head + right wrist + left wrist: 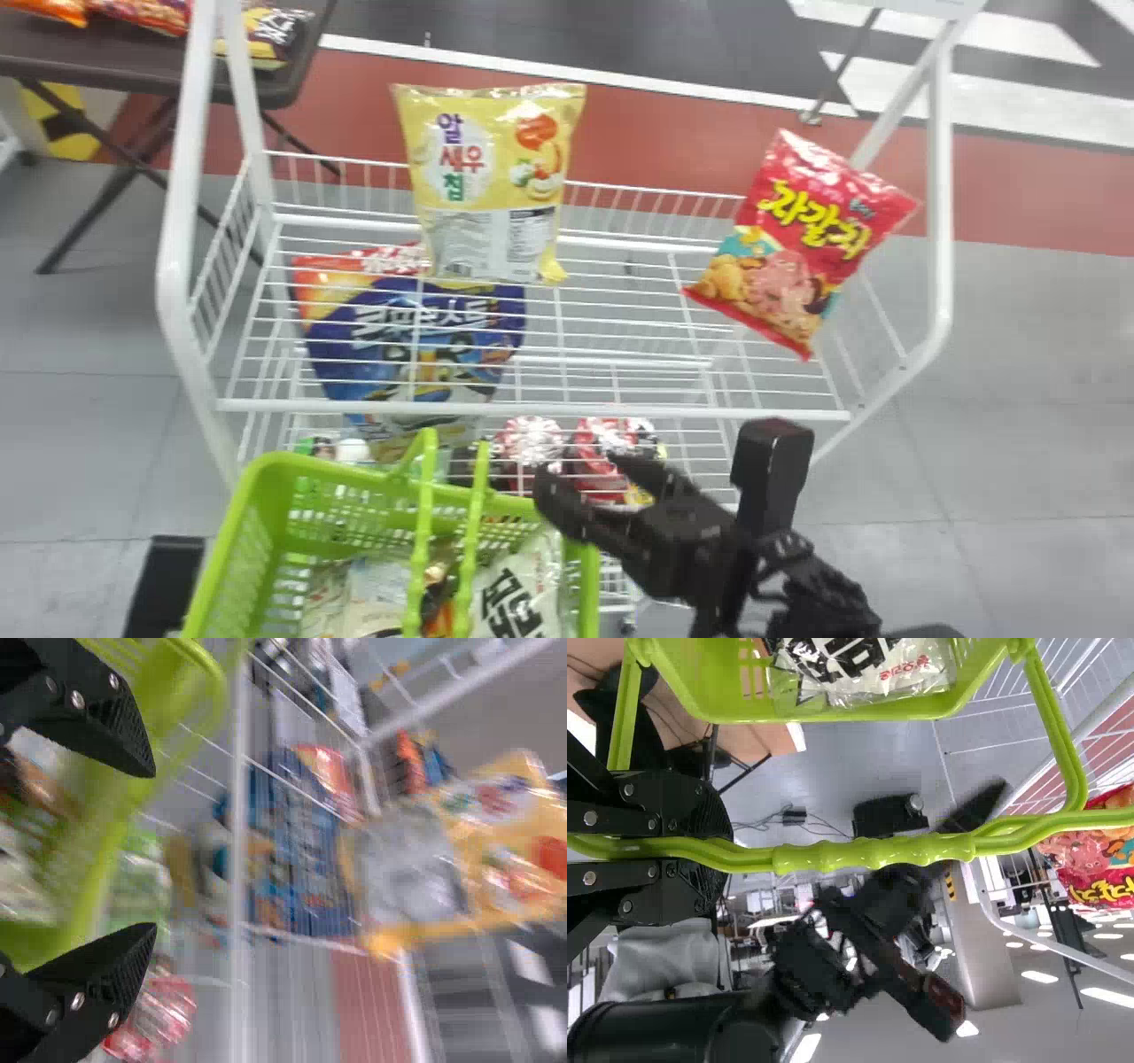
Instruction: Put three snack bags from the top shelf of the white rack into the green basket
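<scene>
In the head view, my right gripper (580,483) stands open over the right rim of the green basket (262,478); in the right wrist view, the same gripper (151,850) has nothing between its fingers. The yellow bag (487,190) stands left of centre on the white rack's top shelf (620,412), with the red bag (802,244) leaning at the right. A white bag with black lettering (523,594) lies in the basket beside other packs. The left arm's black part (164,585) shows left of the basket. In the left wrist view, my left gripper (642,849) is shut on the basket handle (873,852).
A blue bag (416,341) and several smaller packs sit lower in the rack, seen through the wires. White side posts (941,204) rise at both ends of the shelf. A dark table (133,66) with snack bags stands behind on the left.
</scene>
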Motion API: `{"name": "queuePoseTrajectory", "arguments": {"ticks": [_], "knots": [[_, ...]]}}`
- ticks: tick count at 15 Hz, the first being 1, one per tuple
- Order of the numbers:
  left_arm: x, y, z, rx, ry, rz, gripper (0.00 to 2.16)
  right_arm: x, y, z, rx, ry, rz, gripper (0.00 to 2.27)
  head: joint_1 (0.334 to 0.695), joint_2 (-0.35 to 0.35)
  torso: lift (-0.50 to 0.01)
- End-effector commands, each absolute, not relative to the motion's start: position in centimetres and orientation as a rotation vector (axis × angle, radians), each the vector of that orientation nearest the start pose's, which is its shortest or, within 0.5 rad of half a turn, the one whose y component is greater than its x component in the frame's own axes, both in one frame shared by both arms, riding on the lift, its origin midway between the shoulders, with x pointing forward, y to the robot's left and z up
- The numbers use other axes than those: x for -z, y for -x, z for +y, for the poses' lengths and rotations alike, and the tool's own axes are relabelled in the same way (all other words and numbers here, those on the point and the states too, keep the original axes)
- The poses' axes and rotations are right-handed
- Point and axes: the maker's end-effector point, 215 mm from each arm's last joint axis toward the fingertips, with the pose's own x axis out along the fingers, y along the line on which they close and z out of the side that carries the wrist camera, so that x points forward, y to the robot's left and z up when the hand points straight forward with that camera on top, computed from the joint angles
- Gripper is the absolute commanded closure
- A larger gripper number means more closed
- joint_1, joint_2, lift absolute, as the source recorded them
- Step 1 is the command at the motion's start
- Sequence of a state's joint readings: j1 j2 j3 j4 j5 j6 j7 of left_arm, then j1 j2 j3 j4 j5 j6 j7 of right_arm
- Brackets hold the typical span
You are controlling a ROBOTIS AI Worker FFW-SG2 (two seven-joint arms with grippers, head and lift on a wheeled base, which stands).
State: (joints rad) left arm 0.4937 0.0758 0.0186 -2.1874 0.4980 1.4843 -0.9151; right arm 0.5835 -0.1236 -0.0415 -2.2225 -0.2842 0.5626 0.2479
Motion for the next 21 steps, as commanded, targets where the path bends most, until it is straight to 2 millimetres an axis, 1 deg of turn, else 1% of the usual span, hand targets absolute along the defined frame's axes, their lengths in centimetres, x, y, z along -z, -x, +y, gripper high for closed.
{"name": "queuePoseTrajectory", "arguments": {"ticks": [1,2,4,5,6,7,9,11,13,15,16,17,18,19,20,21], "knots": [[42.0,-17.6,-0.1,1.111,0.917,1.148,1.51,38.9,-43.6,-21.4,-0.226,-0.118,0.327,0.06,0.695,-0.333,0.0],[42.1,-17.5,-0.1,1.111,0.918,1.149,1.51,38.6,-45.7,-23.4,-0.152,-0.071,0.312,0.06,0.695,-0.35,0.0],[42.1,-17.4,0.0,1.111,0.919,1.151,1.51,38.4,-50.2,-27.8,0.051,0.025,0.292,0.07,0.695,-0.35,0.0],[42.1,-17.4,0.0,1.11,0.918,1.153,1.51,38.3,-52.1,-29.4,0.129,0.059,0.291,0.07,0.695,-0.35,0.0],[42.2,-17.3,0.0,1.11,0.919,1.154,1.51,38.4,-53.8,-31.6,0.221,0.086,0.295,0.1,0.695,-0.35,0.0],[42.2,-17.3,0.1,1.11,0.917,1.154,1.51,38.1,-55.0,-33.0,0.281,0.1,0.289,0.12,0.695,-0.35,0.0],[42.3,-17.4,0.3,1.108,0.912,1.155,1.51,37.5,-56.4,-36.4,0.417,0.152,0.284,0.13,0.695,-0.35,0.0],[42.3,-17.4,0.5,1.106,0.91,1.156,1.51,38.0,-57.5,-38.8,0.488,0.158,0.304,0.14,0.695,-0.35,0.0],[42.4,-17.6,0.6,1.108,0.907,1.159,1.51,38.3,-57.3,-41.3,0.564,0.164,0.307,0.15,0.695,-0.35,0.0],[42.4,-18.0,0.4,1.12,0.896,1.16,1.51,39.2,-56.5,-43.5,0.599,0.155,0.329,0.15,0.695,-0.35,0.0],[42.3,-18.2,0.3,1.124,0.892,1.159,1.51,39.8,-56.2,-44.2,0.599,0.138,0.349,0.29,0.695,-0.35,0.0],[42.4,-18.1,0.4,1.123,0.893,1.165,1.51,40.6,-56.2,-43.6,0.562,0.116,0.362,0.66,0.695,-0.35,0.0],[42.6,-18.1,0.4,1.119,0.893,1.171,1.51,41.1,-55.9,-43.1,0.535,0.113,0.368,1.24,0.695,-0.35,0.0],[42.5,-18.2,0.3,1.12,0.892,1.169,1.51,41.2,-55.7,-42.6,0.511,0.11,0.367,1.86,0.695,-0.35,0.0],[42.6,-18.2,0.3,1.121,0.891,1.171,1.51,40.9,-56.0,-42.1,0.49,0.102,0.359,2.1,0.695,-0.35,0.0],[42.6,-18.1,0.2,1.122,0.892,1.174,1.51,40.6,-56.1,-41.7,0.468,0.095,0.341,2.19,0.695,-0.35,0.0]]}}
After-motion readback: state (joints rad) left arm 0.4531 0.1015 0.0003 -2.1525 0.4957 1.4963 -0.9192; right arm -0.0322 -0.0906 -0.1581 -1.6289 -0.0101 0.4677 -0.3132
